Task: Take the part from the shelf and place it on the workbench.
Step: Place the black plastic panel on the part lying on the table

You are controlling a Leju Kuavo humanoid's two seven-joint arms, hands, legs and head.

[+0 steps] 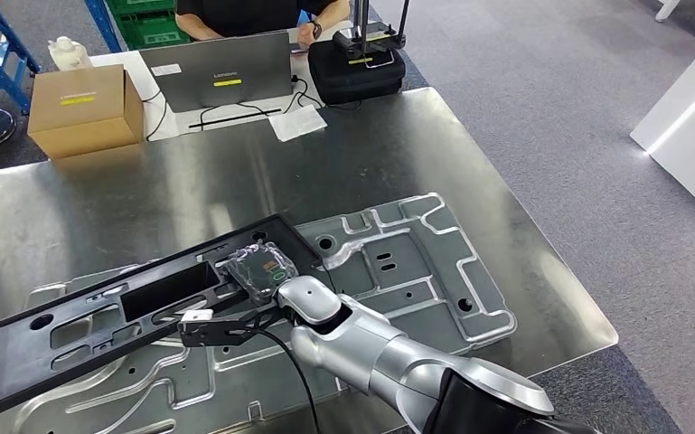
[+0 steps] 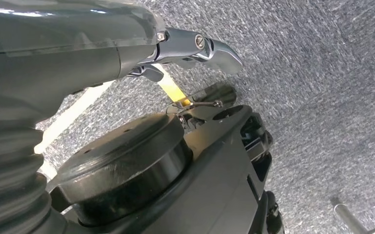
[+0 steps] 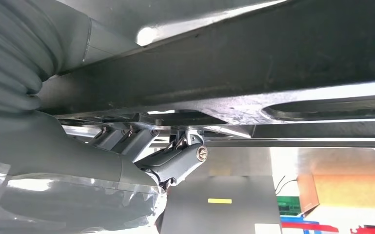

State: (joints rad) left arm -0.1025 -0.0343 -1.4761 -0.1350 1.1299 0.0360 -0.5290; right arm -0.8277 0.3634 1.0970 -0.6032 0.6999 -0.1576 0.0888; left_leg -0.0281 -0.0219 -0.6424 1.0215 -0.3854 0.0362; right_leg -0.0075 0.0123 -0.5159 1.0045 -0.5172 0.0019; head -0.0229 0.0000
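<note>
This is looking like a robotics test lab inside a workshop or light-industrial hall. A brushed steel worktop point(image 1: 470, 154) is standing on grey carpet tile, with a stamped metal panel point(image 1: 416, 271) lying across it. At the far end a person point(image 1: 253, 18) is sitting behind a laptop point(image 1: 221, 72), beside a cardboard box point(image 1: 86, 108) and a black equipment case point(image 1: 357, 68). Blue racking point(image 1: 0, 45) holding green crates point(image 1: 149, 23) is standing behind.

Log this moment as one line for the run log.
right hand: holds black panel | panel: over silver stamped plate on workbench | left hand: holds nothing
</note>
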